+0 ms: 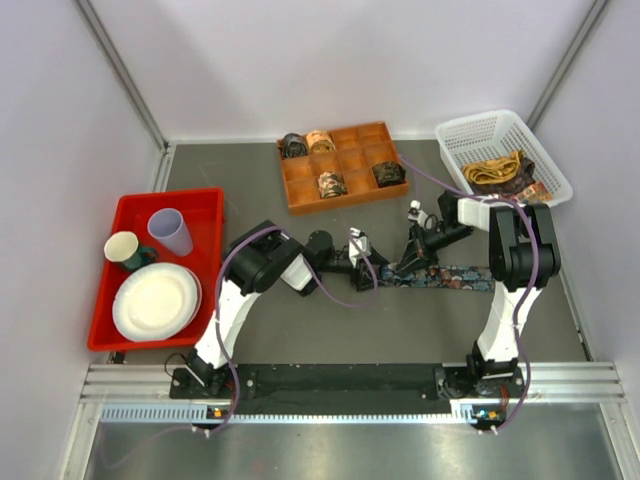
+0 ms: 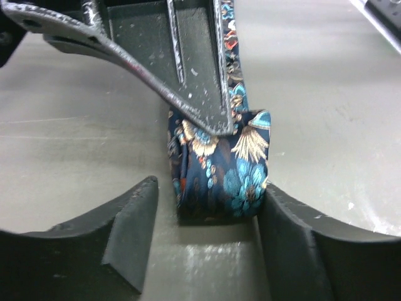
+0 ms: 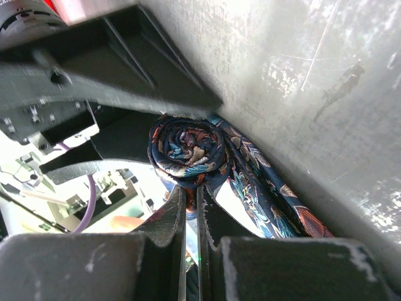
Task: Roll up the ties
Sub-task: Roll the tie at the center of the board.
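Examining the step in hand: one tie (image 2: 219, 169) is being rolled on the surface (image 2: 75, 138), at centre right of the top view. One end is wound into a small coil. The unwound tail runs flat toward the top of the left wrist view, and toward the right edge in the top view.

Left end effector (image 2: 207, 210): open, with its jaws standing either side of the coil. The finger at lower right of that view touches the coil's side, while the one at lower left stands just apart. Nothing is gripped.

Right end effector (image 3: 191, 191): closed, fingers pressed together, tips at the lower edge of the coil's spiral face in the middle of the right wrist view. Whether a fold of cloth is nipped between them cannot be told. In the left wrist view it lies across the top of the coil.

Assessment: most of the length is unwound, so the roll is judged to be at an early stage.

Recommendations:
- Close the left end effector squarely on the coil's two sides, just firmly enough that the turns do not spring open.
- Do not let the right end effector leave the coil until that hold is secure. The cloth looks smooth and is likely to slip.
- Keep the tail straight and in line with the coil, so each new turn stacks flush rather than spiralling sideways.
- Roll along the tail in short advances.

Finished coils sit in the orange compartment tray (image 1: 300, 190) at upper centre of the top view, the probable destination.
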Controlling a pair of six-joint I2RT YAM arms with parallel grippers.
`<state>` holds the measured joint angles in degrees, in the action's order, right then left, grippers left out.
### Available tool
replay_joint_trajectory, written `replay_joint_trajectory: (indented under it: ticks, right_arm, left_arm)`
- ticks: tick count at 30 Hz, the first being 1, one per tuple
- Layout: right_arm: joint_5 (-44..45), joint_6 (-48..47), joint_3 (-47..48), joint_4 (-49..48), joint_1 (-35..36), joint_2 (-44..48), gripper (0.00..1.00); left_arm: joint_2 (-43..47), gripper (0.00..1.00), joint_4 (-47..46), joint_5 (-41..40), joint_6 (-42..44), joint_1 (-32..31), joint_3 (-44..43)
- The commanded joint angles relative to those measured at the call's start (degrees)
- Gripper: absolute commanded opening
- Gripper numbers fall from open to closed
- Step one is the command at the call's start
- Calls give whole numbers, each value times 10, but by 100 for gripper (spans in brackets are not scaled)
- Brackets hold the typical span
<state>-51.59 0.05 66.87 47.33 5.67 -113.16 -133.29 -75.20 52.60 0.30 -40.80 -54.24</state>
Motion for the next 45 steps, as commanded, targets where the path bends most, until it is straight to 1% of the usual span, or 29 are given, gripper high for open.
replay_joint_trajectory:
  ticks: [1,5,6,8,9,10,11,12,15,16,17,18,19,20,21,22,23,24,25,26,27,28,30,31,32,34,38,42,45]
  right_arm:
    - [127,-28,-4,-46,7,-35,0]
    - [126,-27,-5,-47,7,-36,0]
    - [125,-27,-6,-47,7,-35,0]
    - [125,-27,-9,-50,7,-34,0]
    - [125,-27,-9,-50,7,-33,0]
    - [125,-27,-9,-50,7,-32,0]
    - [126,-27,-9,-50,7,-32,0]
    - [125,-28,-8,-49,7,-31,0]
    - [120,-31,-3,-45,7,-32,0]
    - [117,-32,-1,-43,8,-33,0]
    - [113,-33,4,-38,8,-36,0]
    - [102,-39,9,-34,8,-36,0]
    - [96,-43,12,-20,8,-36,3]
    - [90,-48,20,-14,7,-31,9]
    - [78,-59,24,-8,7,-26,16]
    - [76,-64,27,4,7,-21,31]
    - [75,-67,33,11,7,-16,37]
    - [65,-77,36,20,5,-2,40]
    - [62,-80,38,27,4,3,48]
    - [56,-84,39,41,1,10,49]
    - [46,-90,38,46,-4,21,49]
    - [40,-93,36,50,-7,26,50]
    - [16,-100,28,56,-10,36,51]
    - [7,-99,20,52,-10,38,50]
    - [-18,-96,17,43,-10,40,50]
    - [-39,-81,9,28,-10,41,49]
    - [-74,-59,-6,-8,-9,36,49]
    - [-65,-57,-10,-17,0,21,43]
    - [-34,-50,-20,-26,14,15,40]
  left_arm:
    - [-33,63,125,-14,-43,-15,-13]
    - [-14,63,195,-16,-7,-15,-18]
    - [-9,65,206,-15,7,-15,-17]
    - [-3,67,210,-13,8,-17,-14]
    - [-3,65,217,-10,10,-18,-22]
    - [-1,63,252,-10,22,-20,-28]
    - [-1,57,268,-13,30,-23,-33]
    - [-1,47,284,-13,37,-24,-40]
    - [8,37,334,-16,58,-21,-46]
    - [16,29,357,-21,78,-21,-50]
    - [22,24,417,-28,90,-21,-56]
    - [28,20,443,-48,104,-21,-57]
    - [43,16,478,-59,138,-21,-57]
    - [51,9,544,-69,154,-21,-61]
    - [57,6,585,-83,171,-21,-65]
    - [68,3,623,-100,201,-22,-70]
    - [74,0,673,-114,209,-22,-74]
    - [80,0,697,-126,217,-22,-76]
    - [89,0,718,-155,233,-23,-80]
    - [93,0,740,-167,241,-24,-86]
    - [96,0,785,-186,249,-26,-91]
    - [101,0,803,-214,263,-29,-96]
    - [101,0,857,-237,279,-35,-116]
    - [100,0,869,-256,283,-39,-122]
    - [99,0,881,-264,288,-43,-133]
    - [100,0,912,-276,300,-50,-140]
    - [102,0,948,-275,323,-62,-156]
    - [94,0,990,-255,341,-66,-177]
    - [88,2,1006,-246,354,-67,-187]
